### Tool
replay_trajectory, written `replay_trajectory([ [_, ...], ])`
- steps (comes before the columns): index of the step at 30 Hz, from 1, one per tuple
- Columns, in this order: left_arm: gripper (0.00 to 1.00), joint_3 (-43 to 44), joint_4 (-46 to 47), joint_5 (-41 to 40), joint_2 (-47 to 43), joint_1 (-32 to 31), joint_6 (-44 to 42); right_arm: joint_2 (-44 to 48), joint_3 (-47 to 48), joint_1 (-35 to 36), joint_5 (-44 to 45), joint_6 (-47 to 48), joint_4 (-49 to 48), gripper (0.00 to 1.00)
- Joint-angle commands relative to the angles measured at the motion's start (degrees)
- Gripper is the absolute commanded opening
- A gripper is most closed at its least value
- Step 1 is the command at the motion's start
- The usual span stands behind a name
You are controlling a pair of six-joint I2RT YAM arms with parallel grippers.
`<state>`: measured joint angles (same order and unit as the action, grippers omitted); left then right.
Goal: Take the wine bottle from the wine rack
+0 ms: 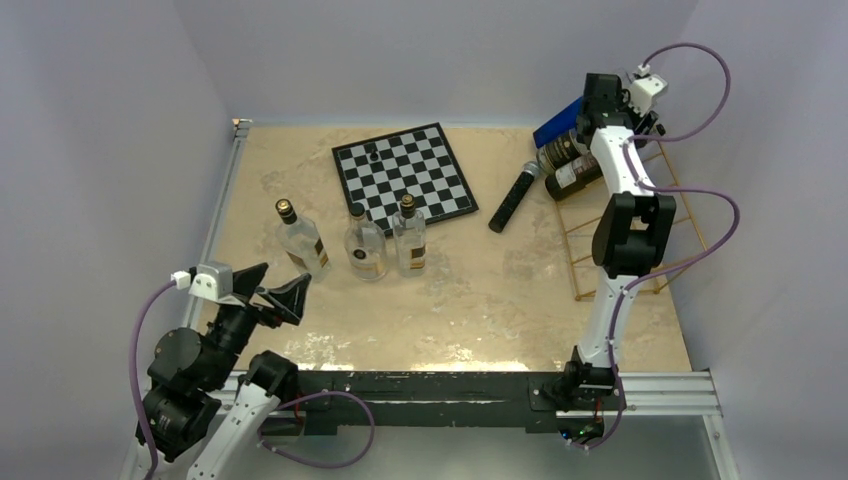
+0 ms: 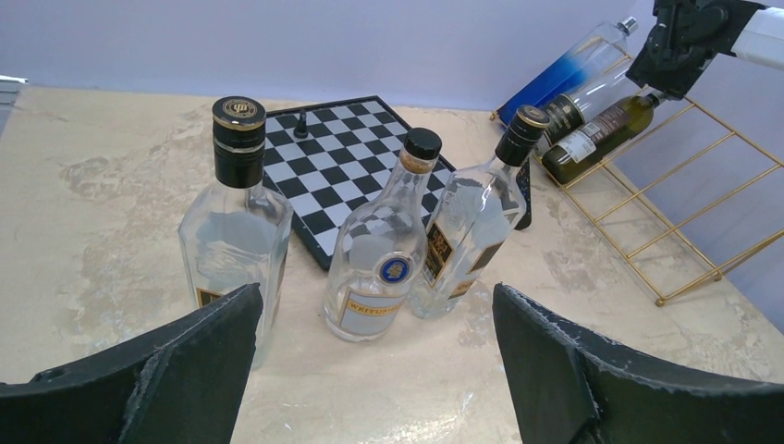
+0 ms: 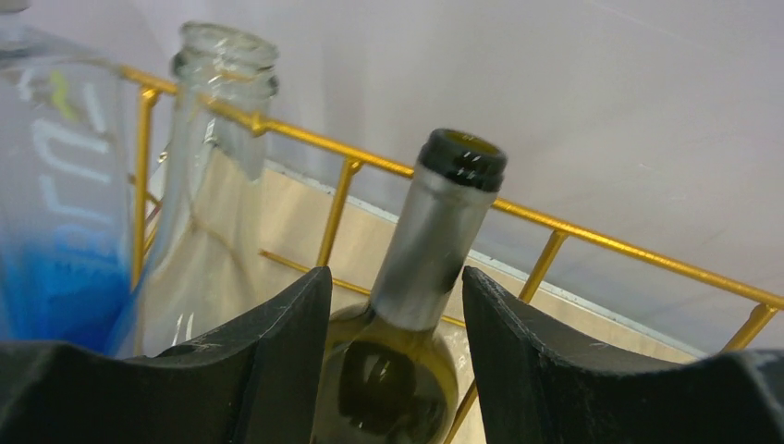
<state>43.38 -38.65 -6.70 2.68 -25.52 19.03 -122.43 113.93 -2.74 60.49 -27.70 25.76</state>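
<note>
Wine bottle (image 3: 442, 231) lies slanted on the gold wine rack (image 3: 555, 233) at the far right of the counter (image 1: 480, 300), next to a clear bottle (image 3: 213, 185) and a blue bottle (image 3: 55, 259). Right fingers (image 3: 277, 351) stand apart on either side of its neck, not visibly clamped on it. Left fingers (image 2: 185, 370) hang spread wide and empty at the near left, facing three upright spirit bottles (image 2: 379, 268) beside the chessboard (image 1: 405, 175).
</note>
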Motion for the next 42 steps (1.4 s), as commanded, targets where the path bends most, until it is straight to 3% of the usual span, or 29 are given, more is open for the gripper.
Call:
replay_trajectory([
  [1, 0.98, -0.04, 1.44, -0.29, 1.23, -0.15, 0.75, 0.85, 1.52, -1.87, 0.82, -4.19, 0.25, 0.57],
  [12, 0.98, -0.09, 1.54, -1.14, 1.26, -0.1, 1.02, -1.99, 3.68, -2.88, -0.63, -3.36, -1.81, 0.54],
  [17, 0.98, -0.21, 1.43, -1.54, 0.92, -0.15, 1.08, -1.52, 2.75, -2.97, -1.37, -2.8, -3.23, 0.45],
  [21, 0.98, 0.07, 1.06, -1.31, 1.28, -0.15, 1.18, 0.6, 0.39, -2.97, -1.96, -2.6, -5.0, 0.18],
  [25, 0.98, 0.09, 0.95, -1.39, 1.03, -0.15, 1.19, 5.19, -5.01, -2.52, -2.98, -2.27, -9.97, 0.0],
  [32, 0.98, 0.04, 1.29, -0.77, 1.11, -0.15, 0.69, 11.06, -13.11, -1.33, -2.64, -0.22, -19.24, 0.0],
  [42, 0.98, 0.0, 1.3, 0.19, 1.1, -0.15, 0.51, 13.54, -14.63, 2.01, 1.29, 3.41, -26.1, 0.0],
])
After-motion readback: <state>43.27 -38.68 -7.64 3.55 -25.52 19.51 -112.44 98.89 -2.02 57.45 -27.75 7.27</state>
